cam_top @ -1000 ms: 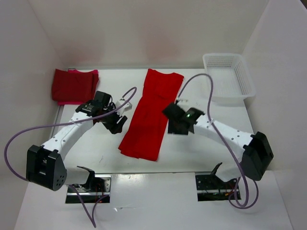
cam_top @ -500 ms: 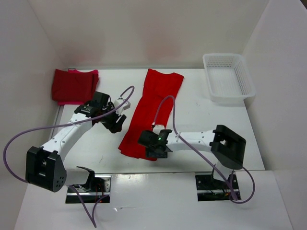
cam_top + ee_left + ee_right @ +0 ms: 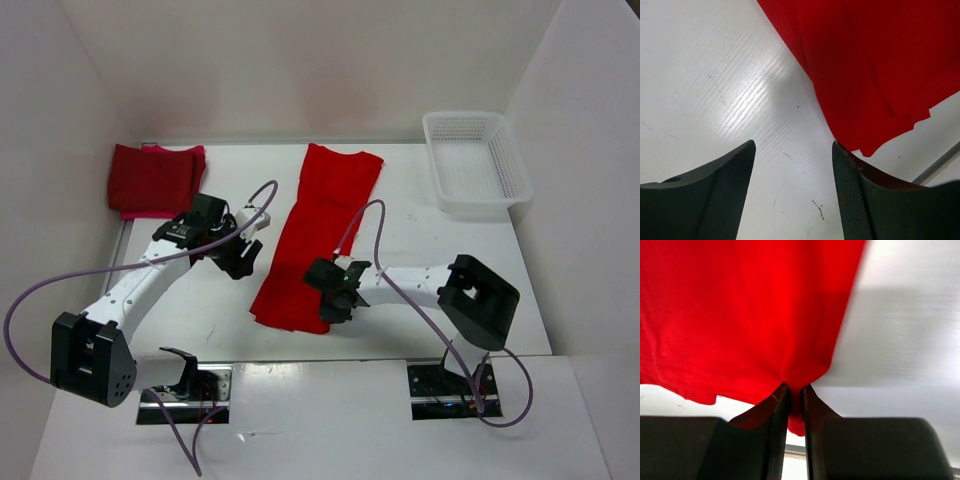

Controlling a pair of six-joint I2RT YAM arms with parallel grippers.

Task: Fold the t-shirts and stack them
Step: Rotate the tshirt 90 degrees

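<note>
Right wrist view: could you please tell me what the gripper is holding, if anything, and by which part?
The right gripper pinches the bright red t-shirt by a fold of cloth at its near end.

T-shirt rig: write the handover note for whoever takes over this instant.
Right gripper: shut on the near right corner of the bright red t-shirt.
Left gripper: open, above bare table beside that shirt's left edge, holding nothing.
Done: dark maroon t-shirt folded, lying on the pink t-shirt at the far left corner; red shirt looks folded lengthwise mid-table.
Left: fold the red shirt shorter, stack it on the pile. White mesh basket sits far right.
</note>
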